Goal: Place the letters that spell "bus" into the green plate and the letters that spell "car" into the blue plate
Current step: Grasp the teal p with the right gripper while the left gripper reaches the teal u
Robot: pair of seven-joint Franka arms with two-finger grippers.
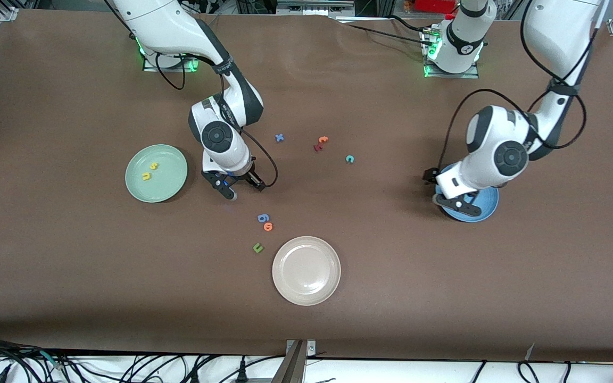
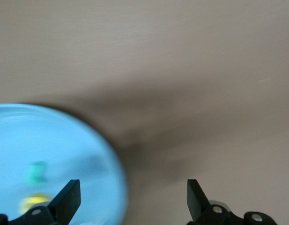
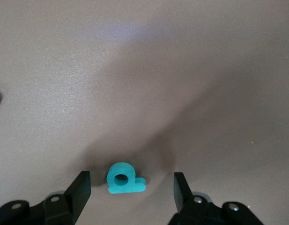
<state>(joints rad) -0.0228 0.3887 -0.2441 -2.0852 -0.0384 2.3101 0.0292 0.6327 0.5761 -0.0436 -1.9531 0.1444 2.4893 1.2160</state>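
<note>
A brown bench seen from above, described across the front view from the right arm's end to the left arm's.

Toward the right arm's end sits the green plate (image 1: 156, 173), already carrying a yellow u (image 1: 146, 176) and a yellow s (image 1: 153, 166).

Just beside it, the right pincer (image 1: 238, 187) hangs low over the bench with its jaws apart, straddling the teal b (image 3: 124, 179), which lies flat between them. This looks like the setup for picking up the last "bus" letter.

Near mid-bench lie spare letters, a beige plate (image 1: 306, 270), and a teal c (image 1: 349, 158) still waiting on the bench.

Toward the left arm's end, the left pincer (image 1: 453, 199) hovers at the blue plate (image 1: 485, 208), jaws wide and empty. Its wrist camera shows a teal letter (image 2: 37, 172) and a yellow letter (image 2: 34, 202) in that plate, probably the r and a.
</note>
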